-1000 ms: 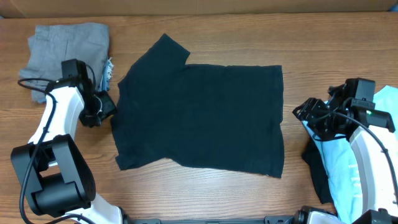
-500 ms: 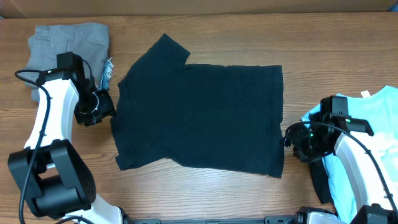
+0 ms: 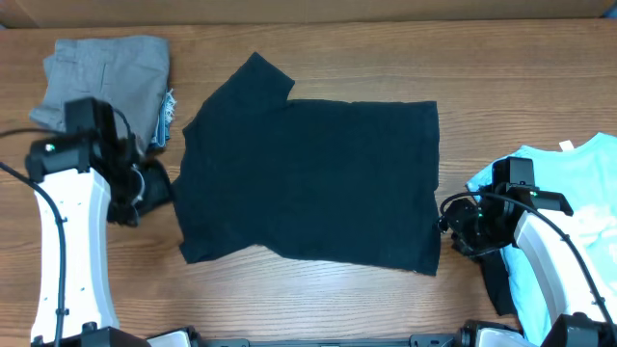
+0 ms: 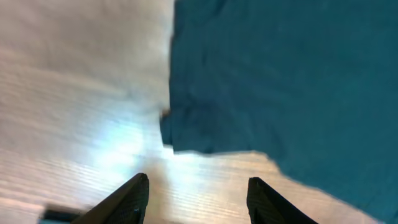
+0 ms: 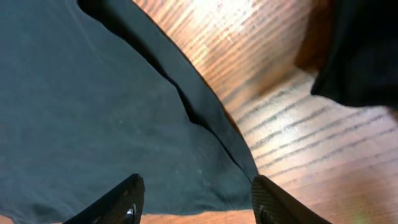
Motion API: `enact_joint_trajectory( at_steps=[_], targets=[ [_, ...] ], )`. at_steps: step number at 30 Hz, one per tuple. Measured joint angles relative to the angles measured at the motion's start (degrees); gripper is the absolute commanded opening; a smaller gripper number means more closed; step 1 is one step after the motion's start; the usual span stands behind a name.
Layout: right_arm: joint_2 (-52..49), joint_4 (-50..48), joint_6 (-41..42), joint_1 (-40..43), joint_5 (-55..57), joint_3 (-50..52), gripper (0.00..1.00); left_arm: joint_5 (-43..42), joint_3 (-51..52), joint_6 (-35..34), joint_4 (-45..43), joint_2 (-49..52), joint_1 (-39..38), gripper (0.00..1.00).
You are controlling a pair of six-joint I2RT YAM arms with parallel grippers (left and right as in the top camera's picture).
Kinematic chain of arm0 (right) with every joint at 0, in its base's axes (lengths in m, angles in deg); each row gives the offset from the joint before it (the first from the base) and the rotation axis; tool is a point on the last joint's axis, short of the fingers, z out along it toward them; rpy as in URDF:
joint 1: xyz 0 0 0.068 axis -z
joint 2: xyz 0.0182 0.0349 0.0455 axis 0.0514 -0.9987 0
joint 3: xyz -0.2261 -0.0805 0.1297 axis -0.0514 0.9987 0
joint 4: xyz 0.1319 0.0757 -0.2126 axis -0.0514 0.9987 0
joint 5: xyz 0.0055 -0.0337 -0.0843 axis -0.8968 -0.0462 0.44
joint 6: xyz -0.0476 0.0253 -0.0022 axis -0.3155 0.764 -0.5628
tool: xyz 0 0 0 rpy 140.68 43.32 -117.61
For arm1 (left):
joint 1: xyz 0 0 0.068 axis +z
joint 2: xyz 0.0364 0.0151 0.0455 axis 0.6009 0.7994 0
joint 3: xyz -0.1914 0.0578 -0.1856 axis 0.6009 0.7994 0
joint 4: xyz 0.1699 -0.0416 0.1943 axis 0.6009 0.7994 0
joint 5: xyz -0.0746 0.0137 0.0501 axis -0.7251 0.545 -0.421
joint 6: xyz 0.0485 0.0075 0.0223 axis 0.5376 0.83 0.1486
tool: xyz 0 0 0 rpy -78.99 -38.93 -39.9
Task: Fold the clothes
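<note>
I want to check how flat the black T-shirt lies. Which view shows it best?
The overhead view: the whole black T-shirt lies spread out, its full outline visible. The left wrist view shows only a blurred corner; the right wrist view shows only its edge and one corner, close up.

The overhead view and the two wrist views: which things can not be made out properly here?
- Grey folded garments: overhead, the white left arm covers their lower edge; number of pieces unclear.
- Light blue T-shirt: overhead, cut off by the right edge, partly under the white right arm.
- Black short-sleeved T-shirt: the left wrist view is blurred by motion, so its hem detail is lost.
</note>
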Motion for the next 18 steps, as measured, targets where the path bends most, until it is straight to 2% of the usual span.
enact_joint_trajectory(
  at_steps=[3,10,14,18],
  targets=[
    [0.0,-0.79,0.0,0.02,0.02,0.02,0.59,-2.54,6.64,-0.52,-1.88,0.13,-0.85,0.56],
    [0.0,-1.95,0.02,0.0,0.0,0.07,0.59,-10.64,24.24,-1.88,-15.98,0.46,-8.94,0.62],
    [0.0,-2.36,0.04,0.02,0.0,0.07,0.59,-9.11,28.46,-4.31,-19.19,0.46,-13.84,0.65],
    [0.0,-2.67,0.04,0.02,-0.02,0.07,0.59,-4.98,30.71,-6.62,-22.75,0.46,-15.76,0.57]
  ],
)
